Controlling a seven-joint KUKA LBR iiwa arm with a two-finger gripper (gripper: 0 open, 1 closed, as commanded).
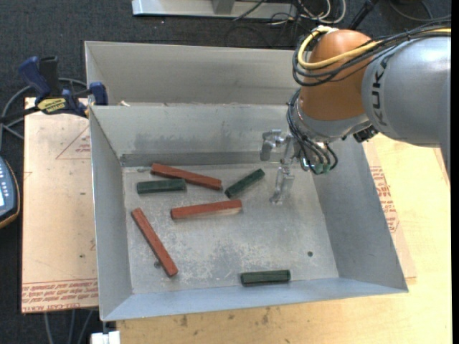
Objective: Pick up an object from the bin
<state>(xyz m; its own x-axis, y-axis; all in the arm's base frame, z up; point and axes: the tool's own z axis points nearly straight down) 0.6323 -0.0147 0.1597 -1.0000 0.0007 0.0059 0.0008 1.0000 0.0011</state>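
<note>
In the camera view the bin (109,206) holds six loose sticks, three red and three green, and the pale-tipped red stick (206,209) near the middle serves as the landmark. The gripper (280,196) hangs low over bare floor to the right of it and slightly behind, with the tilted green stick (244,183) lying between the two, just beside the gripper but apart from it. Whether the gripper is open or closed cannot be told, and no stick can be seen in it. Behind the landmark lies the back red stick (186,176), behind and to its left the left green stick (161,187), in front and to its left the slanted red stick (153,241), and in front and to its right the front green stick (265,278). By my reading the pick is not yet made: all the sticks rest on the floor, and the closing and lifting are left.
</note>
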